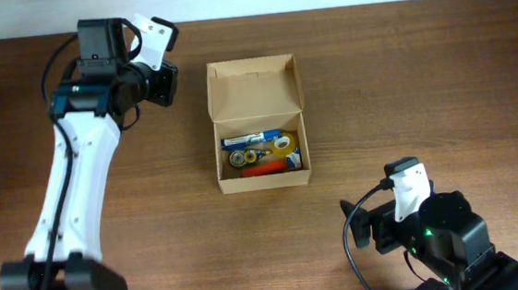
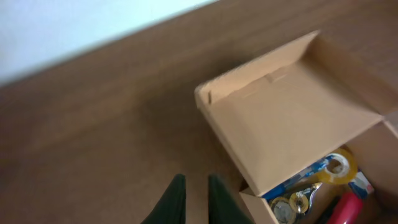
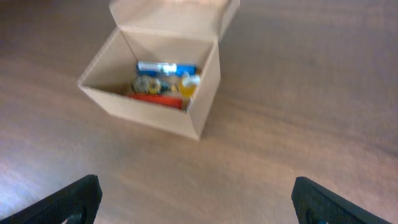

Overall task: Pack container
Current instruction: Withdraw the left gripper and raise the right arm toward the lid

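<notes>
Even, soft light fills the sharp overhead view, with faint shadows under the arms. Both wrist views are blurred — the small open brown cardboard box (image 3: 152,81) reads soft, its contents smeared, perhaps from motion — and neither shows harsh glare.

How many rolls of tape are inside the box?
2, maybe more hidden. A yellow tape roll lies at the right side of the cardboard box, and a smaller tape roll lies left of it, beside the pens.

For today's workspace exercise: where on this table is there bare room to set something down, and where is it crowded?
Bare wood lies right of the container up to the table edge, and in front of it between both arms. It is crowded inside the box and by the left gripper at its lid side.
</notes>
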`<state>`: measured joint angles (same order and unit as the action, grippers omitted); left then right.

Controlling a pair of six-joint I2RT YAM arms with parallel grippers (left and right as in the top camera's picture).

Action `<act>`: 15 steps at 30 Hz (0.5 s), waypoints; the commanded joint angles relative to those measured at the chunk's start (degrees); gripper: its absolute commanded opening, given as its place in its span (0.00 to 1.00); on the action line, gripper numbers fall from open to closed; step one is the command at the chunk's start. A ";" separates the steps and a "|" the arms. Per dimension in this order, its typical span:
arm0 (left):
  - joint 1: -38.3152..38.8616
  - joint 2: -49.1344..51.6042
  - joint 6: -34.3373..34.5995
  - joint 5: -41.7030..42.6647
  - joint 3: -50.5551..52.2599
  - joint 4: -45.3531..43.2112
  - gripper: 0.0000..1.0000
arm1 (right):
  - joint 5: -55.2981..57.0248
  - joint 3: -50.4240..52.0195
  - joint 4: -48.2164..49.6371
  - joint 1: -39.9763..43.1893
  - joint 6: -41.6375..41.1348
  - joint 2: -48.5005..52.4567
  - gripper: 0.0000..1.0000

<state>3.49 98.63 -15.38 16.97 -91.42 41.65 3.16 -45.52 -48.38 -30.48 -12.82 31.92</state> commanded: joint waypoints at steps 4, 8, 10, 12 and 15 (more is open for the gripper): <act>-0.81 9.53 7.23 4.57 -0.24 -1.33 0.02 | 3.85 0.11 8.17 -0.26 2.56 3.19 0.97; -0.76 14.45 14.05 6.43 -0.24 -3.91 0.02 | 7.21 0.11 13.49 -0.20 2.54 11.58 0.54; -0.76 16.59 16.31 6.40 -0.24 -5.18 0.02 | 7.21 0.11 18.14 -0.13 2.54 17.49 0.27; -0.76 17.68 16.37 6.40 -0.24 -6.03 0.02 | 7.13 0.09 22.80 1.01 1.55 22.56 0.06; -0.83 18.49 18.95 5.97 -0.24 -7.52 0.02 | 4.37 0.09 28.85 5.18 0.02 28.74 0.04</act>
<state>2.85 116.40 0.43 22.09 -91.42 34.89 8.32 -45.52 -21.10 -27.92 -11.09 58.15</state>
